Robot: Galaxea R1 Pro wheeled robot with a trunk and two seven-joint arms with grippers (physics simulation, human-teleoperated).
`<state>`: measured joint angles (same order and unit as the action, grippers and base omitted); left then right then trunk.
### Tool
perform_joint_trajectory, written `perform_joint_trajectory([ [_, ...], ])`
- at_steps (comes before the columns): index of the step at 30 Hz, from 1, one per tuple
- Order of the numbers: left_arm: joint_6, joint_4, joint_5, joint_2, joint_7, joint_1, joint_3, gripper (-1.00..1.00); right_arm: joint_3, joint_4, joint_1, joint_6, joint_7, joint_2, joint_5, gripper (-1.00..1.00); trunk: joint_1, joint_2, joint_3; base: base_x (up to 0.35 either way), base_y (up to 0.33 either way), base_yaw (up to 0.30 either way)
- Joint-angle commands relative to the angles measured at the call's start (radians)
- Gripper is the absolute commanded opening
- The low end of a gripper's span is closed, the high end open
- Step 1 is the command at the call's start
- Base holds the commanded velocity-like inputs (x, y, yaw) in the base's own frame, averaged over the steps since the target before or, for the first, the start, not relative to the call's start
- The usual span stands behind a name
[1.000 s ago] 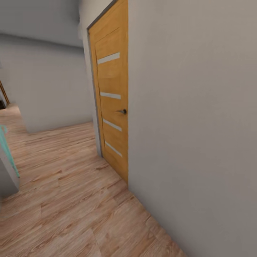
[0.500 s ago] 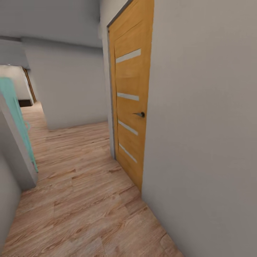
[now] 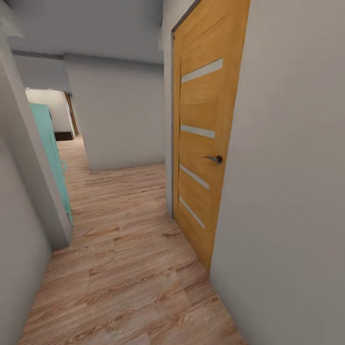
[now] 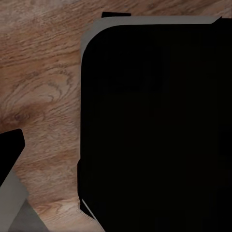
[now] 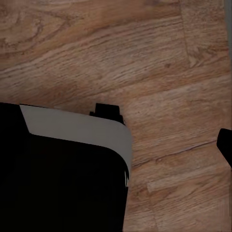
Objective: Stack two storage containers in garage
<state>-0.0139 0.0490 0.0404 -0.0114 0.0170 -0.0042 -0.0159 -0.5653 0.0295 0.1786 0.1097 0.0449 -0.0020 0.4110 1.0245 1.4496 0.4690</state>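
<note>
Right of the hallway, close up, sits the honey-wood door (image 3: 203, 143) with four frosted strips and a dark lever handle (image 3: 213, 158), shut in its frame. No orange-red containers to point at from the head camera, so I honestly can't say where they are or whether anything's being carried. Both wrist cameras look down on wood-plank floor (image 5: 159, 63) with a big black, grey-edged bit of the robot's own body (image 4: 154, 125) in the way, and I can't tell if either gripper is open or closed. Looks like the travel leg of the job, rolling down the corridor. Farther off on the left there's a teal panel (image 3: 50, 153) by a grey wall corner (image 3: 33, 158), then a white wall (image 3: 120, 115) at the far end. Next move probably means turning left, away from that door, and going on down the hallway past it.
</note>
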Motion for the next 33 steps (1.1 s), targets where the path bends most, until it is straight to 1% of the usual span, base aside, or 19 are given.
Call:
perform_joint_trajectory([
  [1,-0.001,0.0,0.004,0.0,0.001,0.0,-0.001,1.0,-0.008,0.003,0.001,0.005,0.0,0.0,0.009,1.0,0.0,0.0,0.001,0.295,0.0,0.276],
  [26,-0.002,0.0,0.005,-0.001,0.001,0.0,-0.001,1.0,-0.008,0.003,0.001,0.005,0.001,0.0,0.009,1.0,0.0,0.0,0.001,0.295,0.0,0.276],
  [33,-0.001,0.0,0.005,-0.001,0.001,0.0,0.0,1.0,-0.008,0.003,0.001,0.005,-0.001,-0.001,0.009,1.0,0.0,0.0,0.001,0.303,0.0,0.061],
])
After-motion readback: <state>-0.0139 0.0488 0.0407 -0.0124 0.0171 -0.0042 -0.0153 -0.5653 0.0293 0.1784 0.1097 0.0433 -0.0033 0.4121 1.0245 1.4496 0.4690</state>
